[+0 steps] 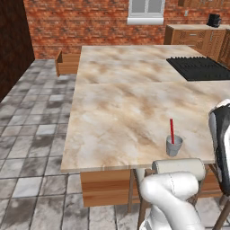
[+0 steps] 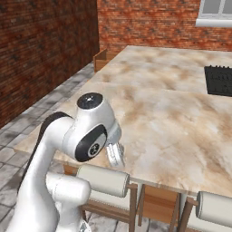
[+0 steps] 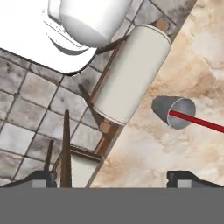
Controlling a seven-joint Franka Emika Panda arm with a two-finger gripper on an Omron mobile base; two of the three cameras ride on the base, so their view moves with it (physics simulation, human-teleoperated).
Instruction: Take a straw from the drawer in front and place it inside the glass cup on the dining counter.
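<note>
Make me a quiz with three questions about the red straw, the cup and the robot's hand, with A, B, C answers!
1. Where is the straw?
A. On the floor
B. In the glass cup
C. On the cooktop

2. What colour is the straw?
A. Red
B. Green
C. Blue

3. What is the gripper doing?
A. Holding the straw
B. Holding the cup
C. Open, holding nothing

Answers:
1. B, the straw stands in the cup near the edge of the dining counter.
2. A, it is bright red in the left base view and the hand view.
3. C, the hand view shows the fingertips wide apart with nothing between them.
</note>
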